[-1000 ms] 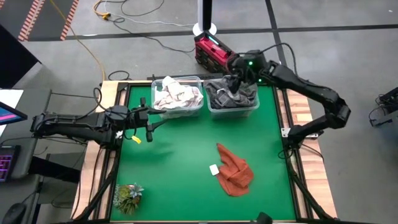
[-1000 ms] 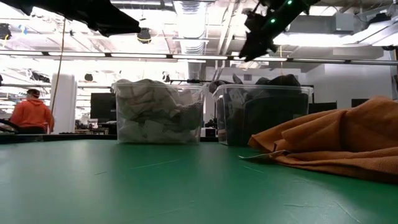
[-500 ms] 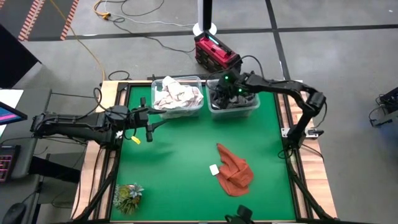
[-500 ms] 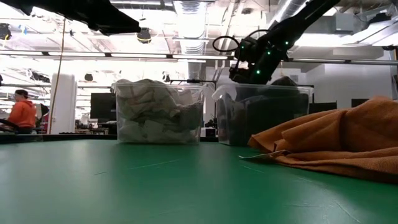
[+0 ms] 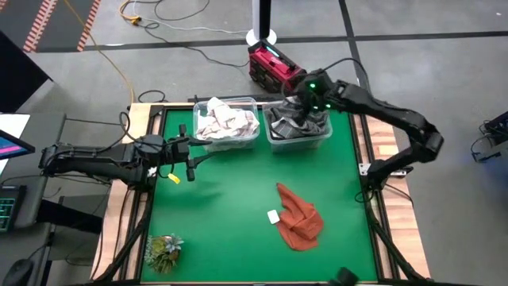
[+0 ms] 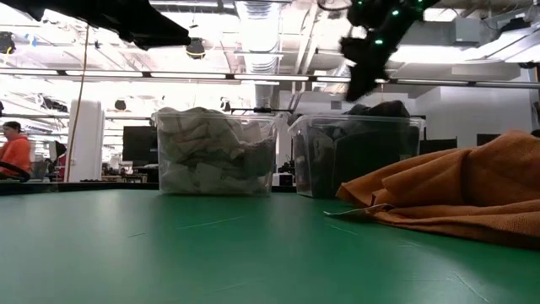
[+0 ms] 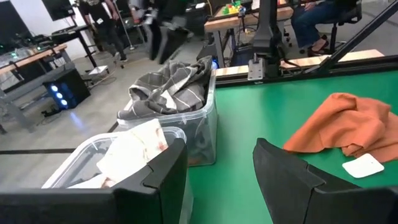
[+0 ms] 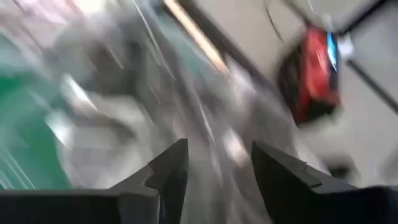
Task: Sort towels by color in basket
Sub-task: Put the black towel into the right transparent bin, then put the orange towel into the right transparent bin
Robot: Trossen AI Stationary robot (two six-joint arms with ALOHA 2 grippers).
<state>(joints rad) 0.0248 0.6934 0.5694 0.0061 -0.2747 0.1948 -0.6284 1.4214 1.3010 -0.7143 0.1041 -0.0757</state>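
Right gripper (image 5: pixel 304 107) hangs released and empty above the dark-towel bin (image 5: pixel 298 139); rust orange towel (image 5: pixel 299 216) lies unsorted mid-bench; left gripper (image 5: pixel 189 159) waits, fingers apart.

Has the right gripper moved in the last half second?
Yes. The right gripper has risen from inside the grey-towel bin to above its rim, seen in the low view.

A robotics lab or workshop — not a home

Exposed ceiling ducts (image 6: pixel 253 21) and strip lights hung overhead, workbenches (image 7: pixel 37 59) with equipment stood behind, cables (image 5: pixel 171 36) trailed over the grey floor — a person (image 6: pixel 13 156) worked far back
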